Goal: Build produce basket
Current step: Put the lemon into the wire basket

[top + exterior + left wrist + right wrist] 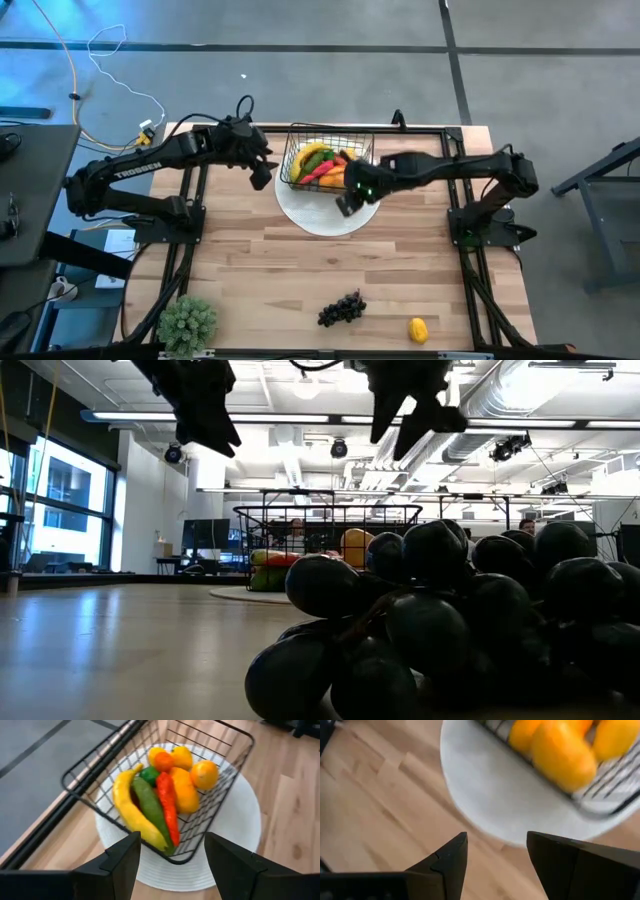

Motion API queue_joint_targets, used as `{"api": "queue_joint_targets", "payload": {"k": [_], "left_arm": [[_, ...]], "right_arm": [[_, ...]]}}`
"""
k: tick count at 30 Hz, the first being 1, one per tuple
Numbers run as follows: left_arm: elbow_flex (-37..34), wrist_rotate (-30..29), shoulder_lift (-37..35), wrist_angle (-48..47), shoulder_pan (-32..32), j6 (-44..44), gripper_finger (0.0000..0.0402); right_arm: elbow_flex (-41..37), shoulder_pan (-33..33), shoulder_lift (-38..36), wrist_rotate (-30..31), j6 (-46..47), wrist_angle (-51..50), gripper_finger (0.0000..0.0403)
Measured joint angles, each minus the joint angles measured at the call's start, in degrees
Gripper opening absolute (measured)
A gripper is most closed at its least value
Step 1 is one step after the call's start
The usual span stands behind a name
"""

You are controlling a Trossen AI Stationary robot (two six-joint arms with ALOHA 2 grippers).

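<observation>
The basket (322,160) sits on the white plate (322,214) at the table's (260,270) far edge, holding a banana (134,810), cucumber (151,806), chili (168,805) and oranges (204,774). The left gripper (262,172) hovers beside it, fingers spread and empty; the right gripper (347,202) hangs over the plate, also spread and empty. Grapes (341,309) and a lemon (418,329) lie near the front edge.
</observation>
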Motion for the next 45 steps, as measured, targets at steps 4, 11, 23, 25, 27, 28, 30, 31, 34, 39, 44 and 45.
{"api": "queue_joint_targets", "payload": {"k": [4, 11, 23, 25, 27, 28, 30, 31, 34, 39, 44, 45], "left_arm": [[0.00, 0.03, 0.00, -0.02, -2.16, 0.02, 0.0208], [0.00, -0.07, 0.00, 0.00, -5.38, -0.01, 0.0208], [0.00, -0.23, 0.00, 0.01, -9.19, -2.78, 0.0208], [0.00, -0.21, 0.00, 0.00, -9.56, -4.06, 0.0208], [0.00, -0.22, 0.00, 0.00, -9.86, -5.32, 0.0208], [0.00, -0.23, 0.00, 0.00, -10.07, -5.73, 0.0208], [0.00, -0.23, 0.00, 0.00, -10.52, -6.42, 0.0208], [0.00, -0.24, 0.00, -0.01, -10.81, -6.51, 0.0208], [0.00, -0.22, 0.00, 0.00, -11.58, -6.56, 0.0208], [0.00, -0.22, 0.00, -0.02, -12.80, -6.13, 0.0208], [0.00, -0.23, 0.00, -0.03, -13.44, -6.17, 0.0208], [0.00, -0.23, 0.00, -0.03, -13.44, -6.41, 0.0208]], "right_arm": [[0.00, 5.05, 0.05, -0.39, 8.15, -0.98, 0.0186], [-0.11, 15.11, 0.05, -0.59, 22.15, -2.92, 0.0186], [-0.20, 28.60, 0.05, -5.21, 34.67, -8.57, 0.0186], [-0.20, 30.57, 0.05, -5.88, 36.28, -9.67, 0.0186], [-0.21, 32.41, 0.05, -7.18, 37.34, -10.64, 0.0186], [-0.22, 33.33, 0.07, -7.73, 37.77, -11.02, 0.0186], [-0.22, 34.98, 0.07, -9.00, 39.06, -11.78, 0.0186], [-0.22, 35.87, 0.07, -9.72, 39.22, -11.79, 0.0186], [-0.22, 38.46, 0.07, -11.82, 38.56, -11.53, 0.0186], [-0.22, 42.26, 0.07, -11.97, 38.53, -11.48, 0.0186], [-0.22, 45.65, 0.10, -12.94, 40.92, -11.48, 0.0207], [-0.22, 46.37, 0.10, -12.96, 41.72, -11.46, 0.0214]]}}
